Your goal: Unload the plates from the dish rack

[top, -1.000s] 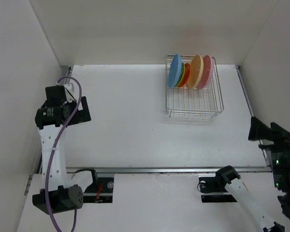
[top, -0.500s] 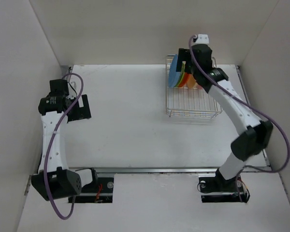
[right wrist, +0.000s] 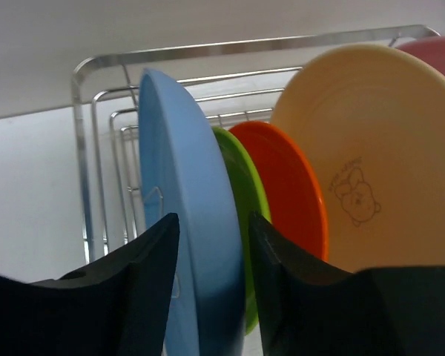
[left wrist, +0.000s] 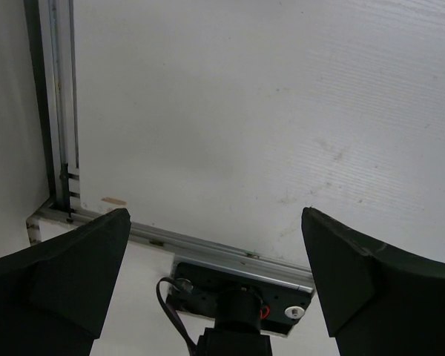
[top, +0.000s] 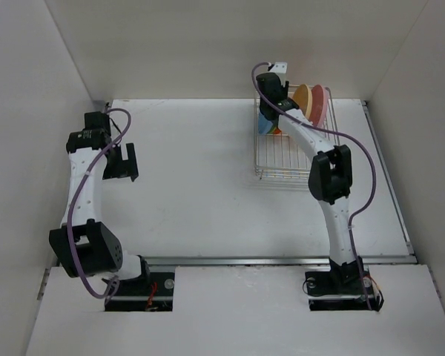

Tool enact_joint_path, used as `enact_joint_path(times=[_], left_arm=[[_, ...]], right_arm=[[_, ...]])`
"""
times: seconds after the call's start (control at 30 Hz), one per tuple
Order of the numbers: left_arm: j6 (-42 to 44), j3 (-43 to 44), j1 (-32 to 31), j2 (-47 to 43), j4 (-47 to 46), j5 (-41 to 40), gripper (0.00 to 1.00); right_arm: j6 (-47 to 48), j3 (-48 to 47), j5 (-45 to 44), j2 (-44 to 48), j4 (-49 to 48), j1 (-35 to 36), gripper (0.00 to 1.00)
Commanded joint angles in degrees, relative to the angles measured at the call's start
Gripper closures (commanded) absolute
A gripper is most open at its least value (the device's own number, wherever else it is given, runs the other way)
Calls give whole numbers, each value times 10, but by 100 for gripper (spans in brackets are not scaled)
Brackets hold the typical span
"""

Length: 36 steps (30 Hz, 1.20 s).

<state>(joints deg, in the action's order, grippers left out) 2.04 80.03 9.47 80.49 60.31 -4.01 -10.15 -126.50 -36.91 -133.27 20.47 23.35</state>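
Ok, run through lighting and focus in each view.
Top external view: even, diffuse light, faint shadow under the dish rack. Left wrist view: table sharp, left fingers dark and featureless. Right wrist view: right fingers black and blurred, blue plate slightly soft.

Five plates (right wrist: 356, 148), one dish rack (top: 285, 159), two arms (top: 78, 193).

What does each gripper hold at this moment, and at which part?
Left gripper: open, holds nothing. Right gripper: it straddles the upper rim of the blue plate in the dish rack; whether it clamps yet cannot be told.
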Motion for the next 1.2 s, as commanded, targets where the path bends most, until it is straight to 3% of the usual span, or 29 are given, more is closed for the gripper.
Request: enact_joint_path(times=[0.0, 0.1, 0.3, 0.6, 0.7, 0.77, 0.83, 0.9, 0.93, 1.0, 1.03, 1.17], left_arm=[[4, 25, 2, 12, 24, -20, 0], [4, 30, 2, 13, 24, -2, 0], [9, 30, 2, -7, 24, 4, 0], [15, 30, 2, -44, 30, 35, 0], [15, 30, 2, -55, 31, 49, 0], [15, 30, 2, -55, 31, 54, 0], [15, 30, 2, -60, 31, 54, 0], [15, 25, 2, -66, 31, 60, 0], [15, 25, 2, -66, 31, 60, 0], [15, 25, 2, -72, 31, 60, 0], [15, 25, 2, -72, 31, 60, 0], [20, 20, 2, -72, 31, 60, 0]], right_arm=[[-1, 10, -58, 35, -52, 5, 54], [6, 58, -73, 71, -81, 10, 82], [103, 28, -128, 107, -95, 35, 99], [331, 18, -312, 182, -209, 75, 100], [340, 64, -312, 248, -228, 106, 100], [301, 148, -279, 311, -226, 137, 100], [246, 206, -158, 340, -179, 182, 100], [106, 207, -39, 347, -65, 189, 100], [64, 207, 93, 339, -45, 189, 100], [6, 233, 238, 312, -63, 189, 100], [-5, 244, 378, 298, -84, 189, 100], [-80, 234, 631, 194, -188, 194, 100]])
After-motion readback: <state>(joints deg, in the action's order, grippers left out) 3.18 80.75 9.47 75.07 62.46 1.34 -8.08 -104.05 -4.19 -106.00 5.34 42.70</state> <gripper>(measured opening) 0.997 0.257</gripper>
